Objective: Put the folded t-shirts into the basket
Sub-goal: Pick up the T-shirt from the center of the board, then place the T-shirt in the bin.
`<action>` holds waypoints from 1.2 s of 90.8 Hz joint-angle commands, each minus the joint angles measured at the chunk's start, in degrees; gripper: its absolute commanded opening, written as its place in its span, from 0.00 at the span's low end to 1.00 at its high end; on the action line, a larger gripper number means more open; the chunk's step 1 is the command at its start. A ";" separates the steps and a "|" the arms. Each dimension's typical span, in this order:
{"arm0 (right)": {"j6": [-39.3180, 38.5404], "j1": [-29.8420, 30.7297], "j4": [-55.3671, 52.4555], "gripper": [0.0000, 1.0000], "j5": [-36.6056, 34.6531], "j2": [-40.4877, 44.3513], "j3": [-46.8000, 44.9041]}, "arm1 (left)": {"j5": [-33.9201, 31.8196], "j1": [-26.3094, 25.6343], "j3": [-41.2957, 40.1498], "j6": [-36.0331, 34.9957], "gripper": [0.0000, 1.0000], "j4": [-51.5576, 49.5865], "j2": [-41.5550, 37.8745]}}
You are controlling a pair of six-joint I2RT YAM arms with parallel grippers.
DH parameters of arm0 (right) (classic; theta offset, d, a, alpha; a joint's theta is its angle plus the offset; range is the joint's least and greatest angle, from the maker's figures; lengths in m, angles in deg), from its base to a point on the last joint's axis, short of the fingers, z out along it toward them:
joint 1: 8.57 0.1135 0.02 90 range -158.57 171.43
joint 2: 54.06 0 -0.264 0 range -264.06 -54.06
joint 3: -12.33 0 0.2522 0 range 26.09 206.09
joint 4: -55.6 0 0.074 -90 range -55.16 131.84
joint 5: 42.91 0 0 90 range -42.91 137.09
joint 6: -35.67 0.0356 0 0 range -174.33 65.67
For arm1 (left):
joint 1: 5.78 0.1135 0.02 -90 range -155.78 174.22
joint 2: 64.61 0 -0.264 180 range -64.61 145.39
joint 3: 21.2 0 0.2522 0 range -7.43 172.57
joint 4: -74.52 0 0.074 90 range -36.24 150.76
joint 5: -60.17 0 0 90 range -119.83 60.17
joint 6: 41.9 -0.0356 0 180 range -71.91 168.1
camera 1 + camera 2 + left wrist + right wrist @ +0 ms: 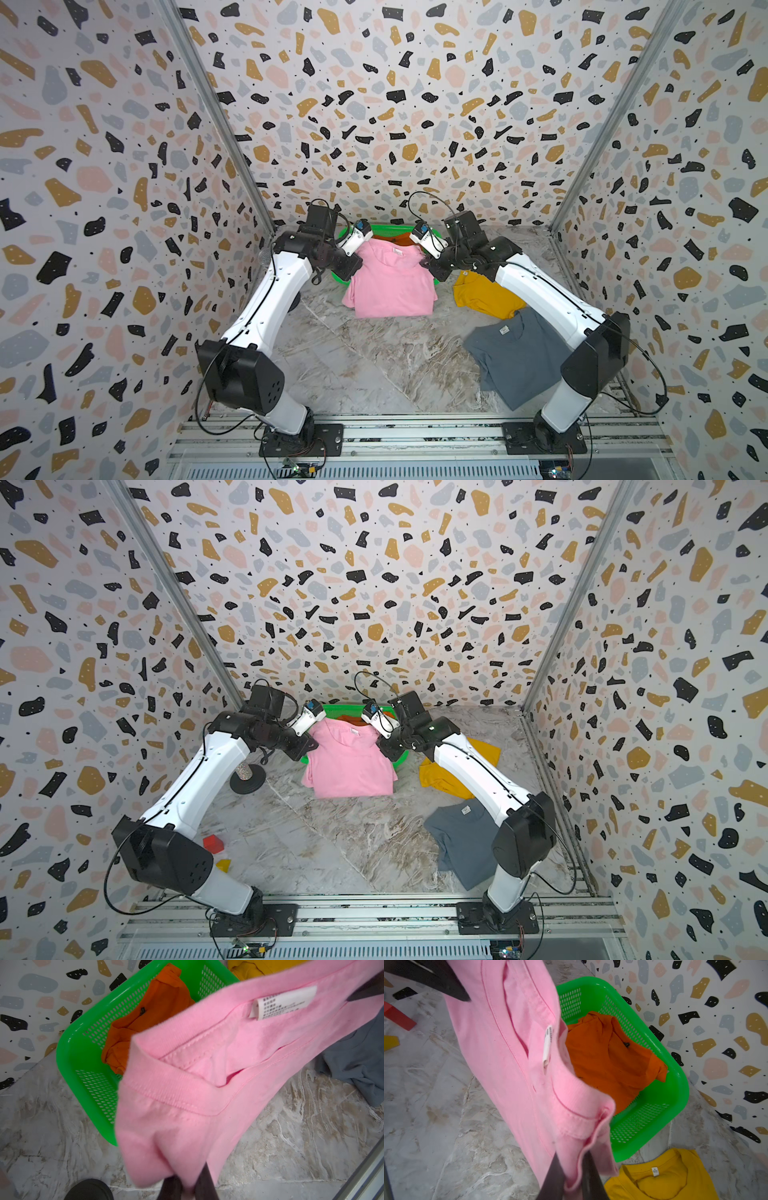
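Note:
A pink folded t-shirt [390, 282] [349, 762] is held up by its collar end, and its lower part hangs in front of the basket's near side. My left gripper [358, 252] [187, 1186] is shut on one corner of it. My right gripper [424, 261] [573, 1178] is shut on the opposite corner. Behind the shirt stands the green basket [386, 227] [68, 1059] [679, 1088], against the back wall, with the orange t-shirt [158, 1007] [608, 1055] lying inside. The mustard t-shirt [482, 297] [660, 1178] and the grey t-shirt [515, 353] [461, 841] lie on the table to the right.
A red block [213, 843] and a yellow block [223, 864] lie near the left arm's base. Under the left arm stands a small stand with a round black base [247, 777]. Patterned walls close in the left, right and back sides.

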 commanded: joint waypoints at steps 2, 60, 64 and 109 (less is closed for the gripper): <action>-1.29 -0.12 -0.70 0.00 -5.46 -3.68 7.01 | -1.85 1.14 5.60 1.32 0.00 -0.34 4.51; -2.59 -5.96 -5.03 0.00 -6.58 -29.98 33.50 | -3.13 3.20 20.61 4.27 0.00 9.09 27.29; -2.66 -5.96 -5.03 0.00 -6.72 -31.04 34.28 | -3.41 3.21 21.45 3.98 0.00 9.60 28.35; -4.66 -6.80 -4.95 0.00 -10.05 -41.18 42.75 | -4.13 3.18 34.19 3.10 0.00 10.75 41.79</action>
